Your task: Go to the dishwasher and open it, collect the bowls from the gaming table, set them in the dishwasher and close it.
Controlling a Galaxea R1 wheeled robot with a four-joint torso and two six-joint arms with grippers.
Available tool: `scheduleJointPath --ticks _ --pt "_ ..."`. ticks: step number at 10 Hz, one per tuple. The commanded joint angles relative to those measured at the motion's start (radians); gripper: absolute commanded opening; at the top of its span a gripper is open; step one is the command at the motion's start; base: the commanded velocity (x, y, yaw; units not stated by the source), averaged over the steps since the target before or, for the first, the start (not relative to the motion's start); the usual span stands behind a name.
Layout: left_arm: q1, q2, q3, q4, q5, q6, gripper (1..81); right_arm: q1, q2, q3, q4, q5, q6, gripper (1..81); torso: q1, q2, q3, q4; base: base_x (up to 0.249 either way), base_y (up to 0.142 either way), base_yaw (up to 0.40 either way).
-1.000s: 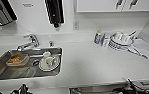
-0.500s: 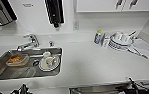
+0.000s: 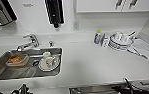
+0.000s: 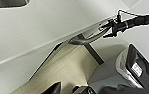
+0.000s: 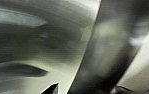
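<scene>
At the far left of the counter, the sink [image 3: 0, 72] holds a clear bowl [image 3: 17, 60] with orange food and white plates [image 3: 49, 62], and these look the same as one second ago. So the robot has not driven or turned; it is standing in front of the counter.

Low at the front edge, the left gripper [image 3: 22, 89] hangs free and well apart from any task thing. Whether it is open or closed, I cannot tell.

To the right of it, under the counter edge, is the steel front of the dishwasher [image 3: 90, 89]. The left wrist camera shows the handle [image 4: 86, 40] of the dishwasher, and the right gripper [image 4: 107, 25] is just at the end of this bar. It seems to touch the bar, but I cannot tell if it is clamped on it or open. The right wrist camera sees brushed steel [image 5: 40, 37] very near.

I judge that the opening step is now in hand and the door looks not yet lowered. No coloured bowls are near either gripper.
</scene>
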Motion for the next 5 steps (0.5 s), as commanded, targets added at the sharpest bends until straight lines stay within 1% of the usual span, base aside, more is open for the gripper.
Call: scheduleJointPath --ticks 1,4,5 --pt "-0.079 -0.024 -0.007 -0.013 0.025 0.002 81.1 -0.015 -0.041 0.024 -0.031 -0.076 0.016 81.1 0.000 0.000 0.000 0.000 0.000 0.000 0.000" --pt "-0.078 -0.011 -0.014 -0.016 0.030 0.000 81.1 -0.027 -0.128 0.075 -0.083 -0.086 0.014 81.1 0.000 0.000 0.000 0.000 0.000 0.000 0.000" --pt "-0.078 -0.011 -0.014 -0.016 0.028 0.002 81.1 -0.036 -0.154 0.090 -0.083 -0.086 0.013 81.1 0.000 0.000 0.000 0.000 0.000 0.000 0.000"
